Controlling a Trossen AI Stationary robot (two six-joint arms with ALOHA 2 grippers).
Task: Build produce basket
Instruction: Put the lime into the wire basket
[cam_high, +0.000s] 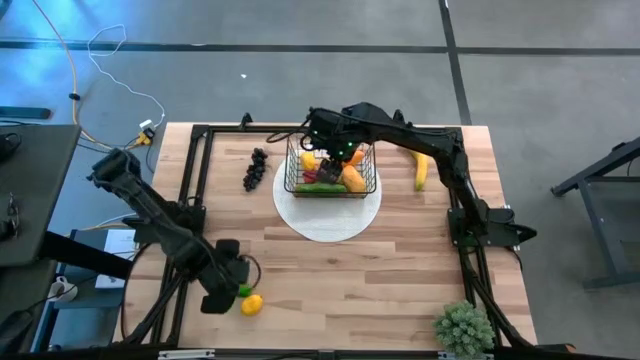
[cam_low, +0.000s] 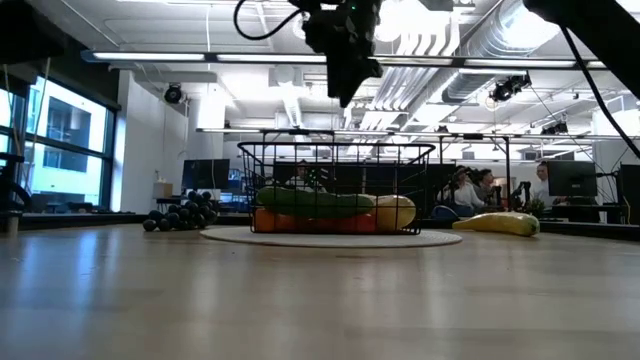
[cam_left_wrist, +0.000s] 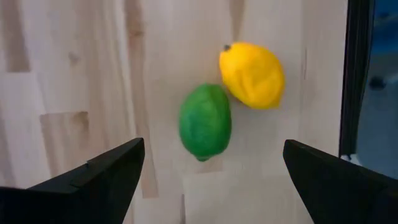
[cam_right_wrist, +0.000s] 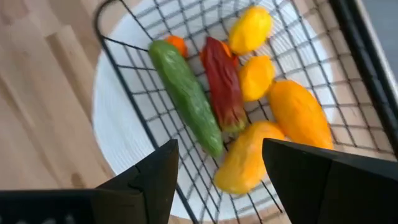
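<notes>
The black wire basket (cam_high: 331, 172) stands on a flat white disc (cam_high: 328, 218). In it lie a green cucumber (cam_right_wrist: 186, 96), a dark red pepper (cam_right_wrist: 222, 84), a lemon (cam_right_wrist: 250, 28) and orange-yellow pieces (cam_right_wrist: 300, 112). My right gripper (cam_high: 335, 150) hangs open above the basket, holding nothing. My left gripper (cam_high: 230, 290) is open near the table's front left, pointing down over a green lime (cam_left_wrist: 205, 121) and a yellow lemon (cam_left_wrist: 252, 74) that lie on the wood. It touches neither. Dark grapes (cam_high: 256, 170) and a banana (cam_high: 421, 170) lie on the table either side of the basket.
A bushy green plant (cam_high: 463, 328) stands at the front right corner. Black frame rails (cam_high: 190, 190) run along the table's left and right sides. Bare wood lies between the disc and the front edge. People sit at desks in the room behind (cam_low: 480, 185).
</notes>
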